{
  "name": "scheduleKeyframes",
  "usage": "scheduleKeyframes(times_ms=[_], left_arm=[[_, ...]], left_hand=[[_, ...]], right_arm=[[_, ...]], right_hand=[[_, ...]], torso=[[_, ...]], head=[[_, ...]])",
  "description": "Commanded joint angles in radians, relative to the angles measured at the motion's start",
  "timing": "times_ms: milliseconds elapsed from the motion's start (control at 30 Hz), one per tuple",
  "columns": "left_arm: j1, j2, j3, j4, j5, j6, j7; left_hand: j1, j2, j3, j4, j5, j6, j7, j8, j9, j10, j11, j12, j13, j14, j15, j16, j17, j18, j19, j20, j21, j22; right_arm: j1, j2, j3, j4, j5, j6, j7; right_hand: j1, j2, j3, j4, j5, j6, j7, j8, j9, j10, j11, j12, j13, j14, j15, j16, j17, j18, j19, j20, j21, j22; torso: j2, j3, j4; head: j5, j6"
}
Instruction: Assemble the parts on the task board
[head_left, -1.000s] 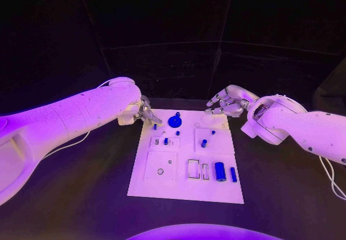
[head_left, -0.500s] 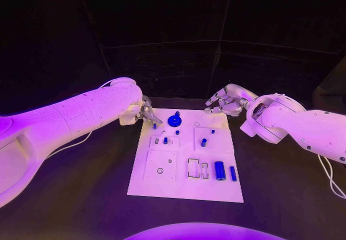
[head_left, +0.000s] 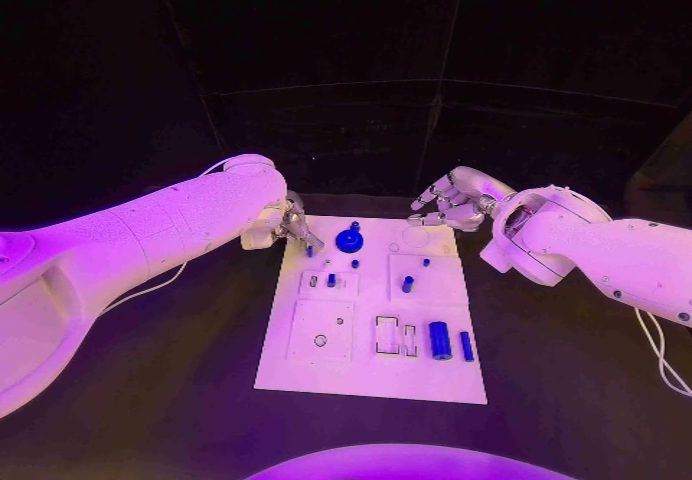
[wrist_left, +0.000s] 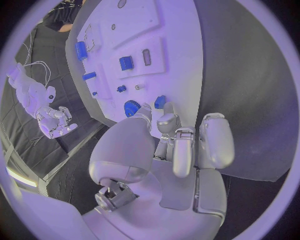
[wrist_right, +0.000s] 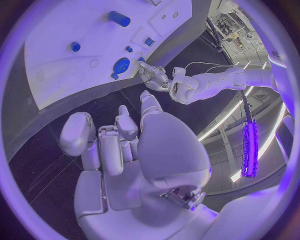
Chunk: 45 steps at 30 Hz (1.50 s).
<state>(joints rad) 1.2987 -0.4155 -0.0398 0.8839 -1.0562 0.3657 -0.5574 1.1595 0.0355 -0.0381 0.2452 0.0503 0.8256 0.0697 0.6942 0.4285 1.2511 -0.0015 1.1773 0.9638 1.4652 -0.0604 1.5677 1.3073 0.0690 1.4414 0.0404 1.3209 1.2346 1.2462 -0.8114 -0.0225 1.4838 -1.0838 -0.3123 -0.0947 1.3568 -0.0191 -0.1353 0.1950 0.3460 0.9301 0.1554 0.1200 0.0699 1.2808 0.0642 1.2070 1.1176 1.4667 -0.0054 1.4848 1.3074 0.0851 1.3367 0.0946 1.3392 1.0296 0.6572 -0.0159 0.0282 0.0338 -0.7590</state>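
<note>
Left hand (head_left: 290, 224), fingers curled with no part visibly held, hovers at the far-left corner of the task board (head_left: 368, 375) on the worktop beside the round blue part (head_left: 349, 241), apparently to reach the small blue block at its fingertips, while the right hand (head_left: 454, 207) waits, fingers curled on nothing, past the far-right corner.

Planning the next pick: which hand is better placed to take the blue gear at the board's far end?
Probably left: the left hand hovers right beside the gear. The right hand hangs off the board's far right corner.
</note>
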Motion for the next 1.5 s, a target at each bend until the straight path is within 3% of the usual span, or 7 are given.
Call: scheduleKeyframes(times_ms=[33,367,567,667,967,1333,1500], left_arm=[[0.0,0.005,0.0,-0.006,-0.007,0.018,0.008],[-0.003,0.01,-0.001,-0.012,-0.007,0.014,0.013],[-0.004,0.004,-0.001,-0.003,-0.007,-0.004,0.033],[-0.005,-0.003,-0.001,0.007,-0.006,-0.024,0.047],[-0.005,-0.062,-0.001,0.084,0.068,-0.113,0.058],[-0.006,-0.178,-0.001,0.276,0.128,-0.206,0.04],[-0.02,-0.228,-0.002,0.357,0.11,-0.254,0.043]], left_hand=[[0.015,0.002,-0.001,-0.009,0.002,0.01,-0.001,0.006,-0.002,0.006,-0.004,0.006,0.001,0.106,-0.009,0.003,0.263,0.004,0.008,-0.002,0.005,0.003],[0.065,0.031,0.026,-0.047,0.002,0.014,-0.004,0.013,-0.004,0.009,-0.007,0.008,0.001,0.106,-0.012,0.003,0.263,0.004,0.009,-0.004,0.006,0.007],[0.199,0.091,0.146,-0.151,0.001,0.014,-0.023,0.027,0.0,0.007,-0.025,0.002,-0.001,0.106,-0.026,0.003,0.263,0.004,0.01,-0.016,0.007,0.01],[0.211,0.096,0.193,-0.174,0.0,0.008,-0.024,0.039,0.008,0.01,-0.025,0.001,0.0,0.106,-0.027,0.003,0.263,0.003,0.01,-0.018,0.006,0.011],[0.156,0.063,0.32,-0.199,-0.001,-0.01,-0.024,0.079,0.037,0.022,-0.025,0.007,0.006,0.106,-0.025,0.003,0.263,0.003,0.01,-0.017,0.005,0.014],[0.096,0.027,0.42,-0.207,-0.001,-0.015,-0.027,0.104,0.054,0.031,-0.028,0.017,0.014,0.106,-0.028,0.003,0.263,0.001,0.014,-0.019,0.009,0.024],[0.074,0.009,0.461,-0.213,-0.001,-0.018,-0.028,0.113,0.059,0.033,-0.029,0.018,0.014,0.106,-0.029,0.003,0.263,0.0,0.017,-0.021,0.013,0.031]], right_arm=[[0.002,0.001,0.0,0.001,-0.003,0.003,0.006],[0.002,0.001,0.0,0.001,-0.003,0.004,0.006],[0.002,0.002,0.0,0.0,-0.003,0.004,0.006],[0.002,0.002,0.0,0.0,-0.003,0.004,0.006],[0.002,-0.001,0.0,-0.001,-0.003,0.005,0.005],[0.002,-0.002,0.0,-0.004,-0.003,0.009,0.006],[0.002,-0.002,0.0,-0.004,-0.003,0.011,0.005]], right_hand=[[0.008,0.005,-0.007,-0.002,0.002,-0.003,-0.002,0.006,0.0,-0.006,0.002,-0.002,0.0,0.069,-0.006,-0.004,0.102,0.015,-0.006,0.0,-0.003,-0.001],[0.009,0.006,-0.007,-0.002,0.005,-0.003,-0.002,0.006,0.0,-0.005,0.002,-0.001,0.0,0.069,-0.006,-0.004,0.102,0.015,-0.005,0.0,-0.003,-0.001],[0.011,0.007,-0.008,-0.001,0.009,-0.003,-0.002,0.006,0.0,-0.004,0.002,0.0,0.001,0.069,-0.006,-0.004,0.102,0.015,-0.005,0.0,-0.003,-0.001],[0.011,0.007,-0.008,-0.001,0.009,-0.003,-0.002,0.006,0.0,-0.004,0.002,0.0,0.001,0.069,-0.006,-0.004,0.102,0.015,-0.005,0.0,-0.003,-0.001],[0.012,0.008,-0.008,-0.001,0.012,-0.003,-0.002,0.007,0.0,-0.004,0.002,0.0,0.001,0.069,-0.006,-0.004,0.102,0.015,-0.005,0.0,-0.003,-0.001],[0.012,0.008,-0.008,-0.001,0.012,-0.003,-0.002,0.007,0.0,-0.004,0.002,0.0,0.001,0.069,-0.006,-0.004,0.102,0.015,-0.005,0.0,-0.003,-0.001],[0.012,0.008,-0.008,-0.001,0.012,-0.003,-0.002,0.007,0.0,-0.004,0.002,0.0,0.001,0.069,-0.006,-0.004,0.102,0.015,-0.005,0.0,-0.003,-0.001]], torso=[[0.0,-0.0004,-0.0002],[0.0,0.0,0.0002],[0.0,-0.0002,0.0003],[0.0,-0.0007,0.0004],[-0.002,0.0001,0.0039],[-0.002,-0.0015,0.0035],[-0.002,0.0007,0.0008]], head=[[-0.001,-0.001],[-0.002,-0.003],[-0.003,-0.005],[-0.005,-0.006],[-0.008,-0.007],[0.003,-0.007],[0.012,-0.004]])
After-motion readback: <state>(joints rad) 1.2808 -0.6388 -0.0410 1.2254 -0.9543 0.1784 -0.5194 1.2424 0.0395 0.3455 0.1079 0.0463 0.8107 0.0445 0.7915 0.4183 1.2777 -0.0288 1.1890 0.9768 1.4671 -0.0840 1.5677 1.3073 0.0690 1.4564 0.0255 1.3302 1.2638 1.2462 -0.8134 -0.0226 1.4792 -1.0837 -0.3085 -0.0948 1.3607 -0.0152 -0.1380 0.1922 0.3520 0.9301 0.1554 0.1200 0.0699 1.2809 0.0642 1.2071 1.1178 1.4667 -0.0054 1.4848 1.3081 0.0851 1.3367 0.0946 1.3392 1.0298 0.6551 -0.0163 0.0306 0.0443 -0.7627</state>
